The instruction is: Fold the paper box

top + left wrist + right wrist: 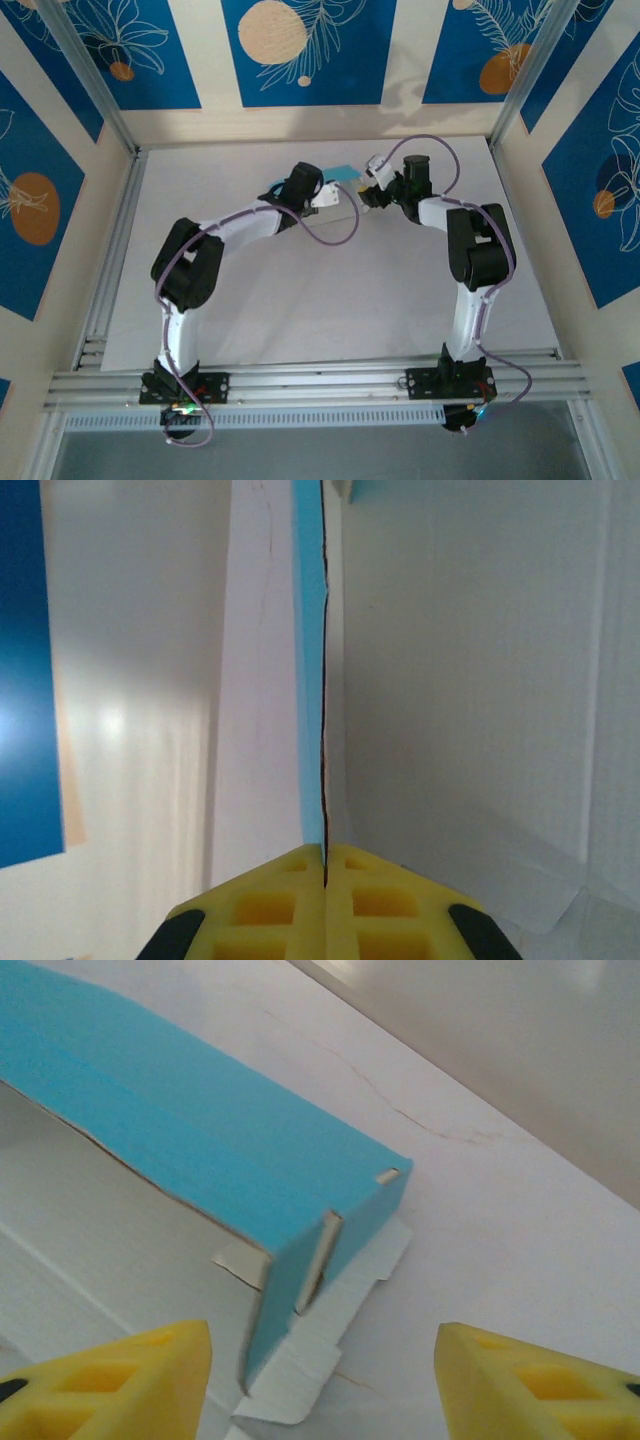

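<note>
1. The left hand [325, 865] is clenching a thin wall of the paper box [310, 680], whose edge is running straight ahead.
2. The box is sitting far back on the table [300, 310], between both hands.
3. The right hand [325, 1380] is standing released. The blue corner is lying just ahead, with the long axis running up-left and bare table lying open on the right.

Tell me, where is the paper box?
In the top view, the box is at the far middle of the table; the left gripper pinches one wall, the right gripper is open at its corner.
</note>
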